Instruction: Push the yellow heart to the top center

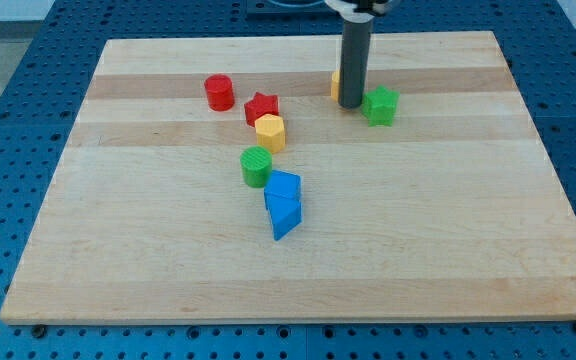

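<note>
My tip (353,105) rests on the board near the view's top centre. A yellow block (335,85) shows as a sliver just left of the rod and touches it. The rod hides most of it, so I cannot make out its shape. A second yellow block (270,131), blunt and many-sided, sits left of and below the tip, against a red star (262,107). A green star (380,104) lies just right of the tip, close to the rod.
A red cylinder (219,92) stands at the upper left. A green cylinder (256,166) sits below the second yellow block. Two blue blocks (282,186) (285,215) touch each other near the board's middle. The wooden board (448,250) ends on all four sides within view.
</note>
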You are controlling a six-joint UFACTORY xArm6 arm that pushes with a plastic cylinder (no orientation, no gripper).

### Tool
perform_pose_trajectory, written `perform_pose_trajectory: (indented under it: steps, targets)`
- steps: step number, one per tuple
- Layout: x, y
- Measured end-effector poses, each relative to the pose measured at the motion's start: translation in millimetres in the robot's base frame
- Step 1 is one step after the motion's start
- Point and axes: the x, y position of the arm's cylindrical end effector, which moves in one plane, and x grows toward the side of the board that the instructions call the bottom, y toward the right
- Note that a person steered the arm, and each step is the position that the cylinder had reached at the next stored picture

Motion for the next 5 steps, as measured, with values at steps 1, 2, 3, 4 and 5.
perform_pose_trajectory:
  steps: [1,2,3,4,5]
  targets:
    - [-14,7]
    - [-30,3]
    - [-35,-9]
    - [-16,-15]
    - [21,-23]
